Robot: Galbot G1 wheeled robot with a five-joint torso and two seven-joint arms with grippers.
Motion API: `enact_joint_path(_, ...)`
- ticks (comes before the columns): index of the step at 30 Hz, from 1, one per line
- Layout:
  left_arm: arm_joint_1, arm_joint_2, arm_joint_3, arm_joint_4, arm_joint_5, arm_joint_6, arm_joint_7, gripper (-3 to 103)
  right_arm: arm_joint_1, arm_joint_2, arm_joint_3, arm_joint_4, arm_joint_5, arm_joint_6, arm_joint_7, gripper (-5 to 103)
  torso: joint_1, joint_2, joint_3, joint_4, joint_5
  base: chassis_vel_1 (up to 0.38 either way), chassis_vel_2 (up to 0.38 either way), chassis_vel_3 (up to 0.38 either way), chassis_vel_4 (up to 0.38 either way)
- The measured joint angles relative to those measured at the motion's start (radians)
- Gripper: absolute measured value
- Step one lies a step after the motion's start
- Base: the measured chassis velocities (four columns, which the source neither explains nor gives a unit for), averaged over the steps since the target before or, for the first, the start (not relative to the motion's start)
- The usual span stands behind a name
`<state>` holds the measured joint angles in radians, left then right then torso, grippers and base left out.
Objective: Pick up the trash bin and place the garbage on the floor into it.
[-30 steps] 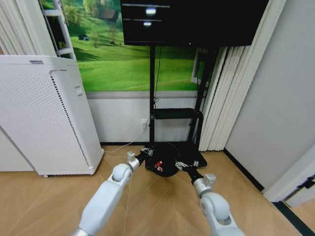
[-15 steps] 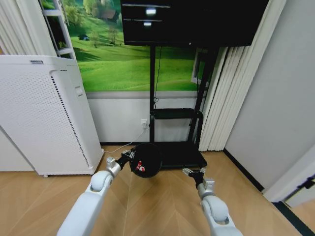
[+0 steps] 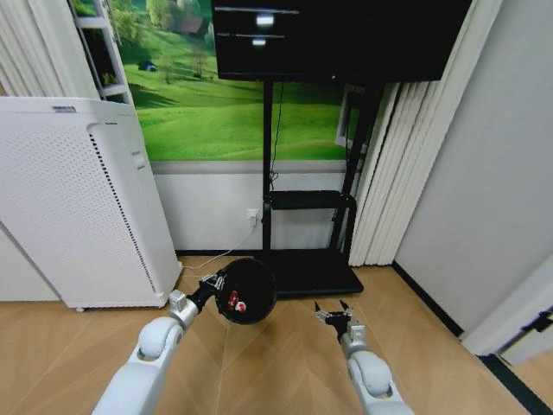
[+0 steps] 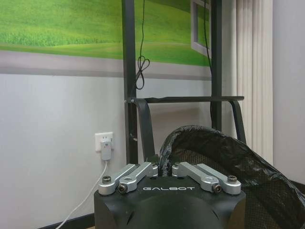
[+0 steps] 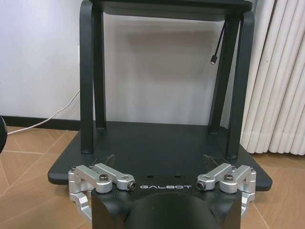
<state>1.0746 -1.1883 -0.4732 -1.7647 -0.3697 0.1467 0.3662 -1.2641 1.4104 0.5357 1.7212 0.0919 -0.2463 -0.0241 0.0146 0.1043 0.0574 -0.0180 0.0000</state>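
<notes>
The rim of the trash bin [image 4: 224, 148] is being clamped by the left gripper [image 4: 164, 168], before a black stand [image 4: 138, 109] and wall socket [image 4: 105, 143].

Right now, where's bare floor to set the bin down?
Free: the wood floor between the two arms, and the stretch right of the right pincer toward the curtain. Crowded: the TV stand base ahead and the white appliance at left. The left pincer holds the bin.
</notes>
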Motion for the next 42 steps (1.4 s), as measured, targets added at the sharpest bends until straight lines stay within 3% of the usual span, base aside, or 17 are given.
enact_joint_path(24, -0.007, -0.001, -0.021, 0.008, -0.019, -0.003, 0.004, 7, -0.021, 0.007, -0.011, -0.017, -0.003, 0.012, -0.014, 100, 0.0, 0.0, 0.0, -0.0002, 0.0001, -0.139, -0.141, 0.145, 0.139)
enact_joint_path(27, -0.013, -0.001, -0.021, 0.012, -0.024, -0.004, 0.004, 7, -0.04, 0.0, -0.001, -0.029, -0.028, -0.014, -0.082, 100, 0.0, 0.0, 0.0, -0.0004, 0.0002, -0.05, -0.026, 0.024, 0.038)
enact_joint_path(29, -0.018, -0.001, -0.026, 0.013, -0.031, -0.004, 0.004, 7, -0.054, -0.02, 0.02, -0.05, -0.072, -0.037, -0.182, 100, 0.0, 0.0, 0.0, -0.0003, 0.0, 0.0, 0.0, 0.0, 0.0)
enact_joint_path(32, -0.019, -0.002, -0.032, 0.012, -0.035, -0.004, 0.004, 7, -0.059, -0.031, 0.033, -0.059, -0.102, -0.044, -0.231, 100, 0.0, 0.0, 0.0, -0.0002, 0.0, 0.0, 0.0, 0.0, 0.0)
enact_joint_path(34, -0.016, -0.006, -0.045, 0.006, -0.041, -0.004, 0.006, 7, -0.061, -0.058, 0.064, -0.07, -0.175, -0.053, -0.397, 100, 0.0, 0.0, 0.0, 0.0, 0.0, 0.0, 0.0, 0.0, 0.0)
enact_joint_path(35, -0.016, -0.006, -0.045, 0.006, -0.041, -0.004, 0.006, 7, -0.061, -0.058, 0.064, -0.07, -0.175, -0.053, -0.397, 100, 0.0, 0.0, 0.0, 0.0, 0.0, 0.0, 0.0, 0.0, 0.0)
enact_joint_path(37, -0.009, -0.013, -0.055, 0.005, -0.041, -0.004, 0.013, 7, -0.044, -0.078, 0.089, -0.091, -0.286, -0.028, -0.577, 100, 0.0, 0.0, 0.0, 0.0, 0.0, 0.0, 0.0, 0.0, 0.0)
enact_joint_path(42, 0.001, -0.017, -0.069, -0.004, -0.046, -0.004, 0.018, 7, -0.017, -0.098, 0.077, -0.13, -0.351, -0.035, -0.635, 100, 0.0, 0.0, 0.0, -0.0002, 0.0002, 0.0, 0.0, 0.0, 0.0)
